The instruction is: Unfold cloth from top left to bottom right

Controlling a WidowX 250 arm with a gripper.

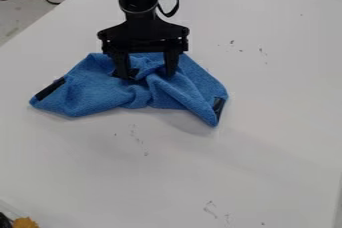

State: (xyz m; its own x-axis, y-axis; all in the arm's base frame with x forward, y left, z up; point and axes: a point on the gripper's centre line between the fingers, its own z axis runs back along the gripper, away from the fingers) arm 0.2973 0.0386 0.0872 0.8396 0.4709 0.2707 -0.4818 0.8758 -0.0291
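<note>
Left corner: a black patch point(50, 88) marks the outer end of the blue cloth point(100, 92), which lies on the upper-left part of the white table point(267, 157).
Left wing: fairly broad, with soft folds running toward the middle.
Gripper: at the bunched middle, the black gripper point(147, 68) points down with its jaws parted, one on either side of the gathered folds; nothing is clamped between them.
Step in hand: probably lining up a grasp on the upper layer, with the cloth yet to be unfolded.
Next move: likely lower a little, close on a single layer at the top left, lift slightly and draw it toward the bottom right; pinching both layers would drag the whole bundle.
Right wing: slants down to a corner with another black patch point(219, 104), where the unfolding should probably head.
</note>
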